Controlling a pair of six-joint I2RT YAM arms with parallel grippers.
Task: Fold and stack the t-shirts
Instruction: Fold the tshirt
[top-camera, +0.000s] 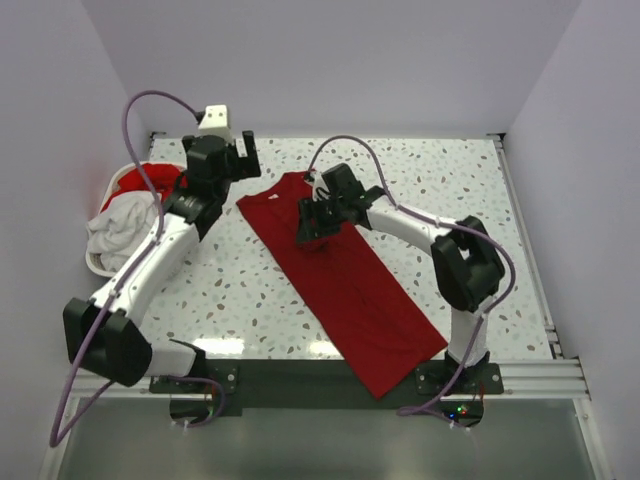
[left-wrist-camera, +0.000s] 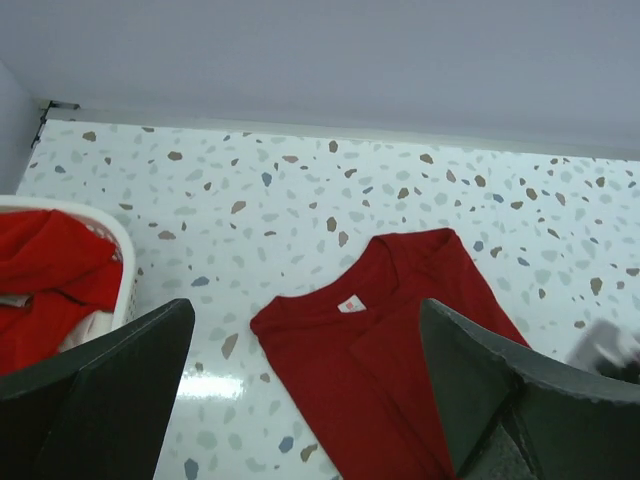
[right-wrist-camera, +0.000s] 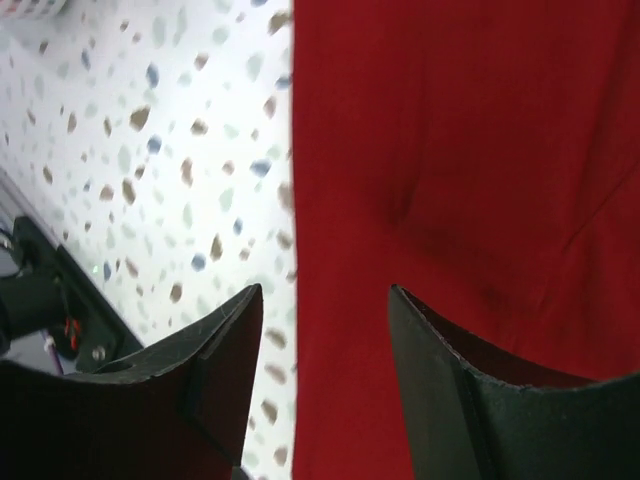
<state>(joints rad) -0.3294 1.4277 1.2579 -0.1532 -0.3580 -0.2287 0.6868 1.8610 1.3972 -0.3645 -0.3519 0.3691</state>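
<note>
Red t-shirt (top-camera: 345, 275) lay on the counter (top-camera: 450, 180) as a long strip folded lengthwise, hem at lower centre of the frame, collar at upper centre. Right hand (top-camera: 312, 228) hovered over its upper third near the left edge, jaws partly apart, gripping nothing. Left hand (top-camera: 243, 158), upper left beside the basket (top-camera: 97, 266) holding more shirts (top-camera: 125, 225), gaped wide and empty. Likely risk: a pinch catching only the top layer would peel the fold open or drag the strip askew.

Left arm (top-camera: 160, 255) reaches to upper left of frame; left gripper (top-camera: 240, 157) fingers (left-wrist-camera: 120, 370) spread wide, empty. Right arm (top-camera: 410, 225) bent toward centre; right gripper (top-camera: 310, 232) fingers (right-wrist-camera: 225, 330) partly apart, angled down.
</note>
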